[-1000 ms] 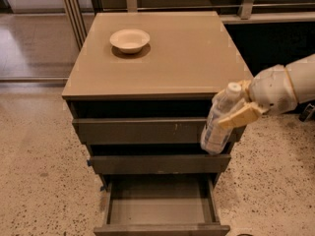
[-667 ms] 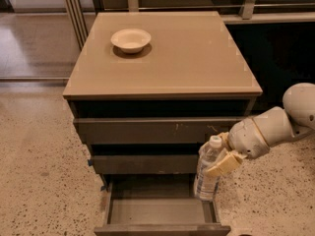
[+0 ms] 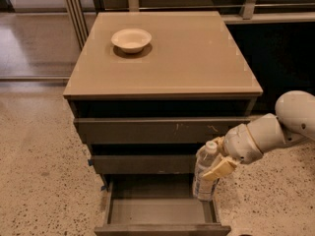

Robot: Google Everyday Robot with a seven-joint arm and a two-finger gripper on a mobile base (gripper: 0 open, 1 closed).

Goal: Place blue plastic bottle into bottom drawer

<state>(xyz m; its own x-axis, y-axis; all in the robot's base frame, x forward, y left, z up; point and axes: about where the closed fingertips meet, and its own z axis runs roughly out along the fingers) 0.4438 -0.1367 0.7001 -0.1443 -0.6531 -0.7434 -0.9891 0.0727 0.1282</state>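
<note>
The blue plastic bottle (image 3: 204, 176), clear with a white cap, stands upright in my gripper (image 3: 216, 163), which is shut on its upper half. The arm reaches in from the right. The bottle's base hangs at the right rear corner of the bottom drawer (image 3: 160, 211), which is pulled out and shows a bare grey tray. The bottle is in front of the middle drawer's right end. I cannot tell whether its base touches the drawer floor.
A cream bowl (image 3: 131, 39) sits on the cabinet top (image 3: 187, 58). The scratched upper drawer (image 3: 162, 130) and middle drawer (image 3: 142, 163) are each pulled out slightly. Speckled floor surrounds the cabinet. A dark unit stands behind at the right.
My gripper has carried the bottle down and a little left, from beside the upper drawer's right end to the right rear of the open bottom drawer.
</note>
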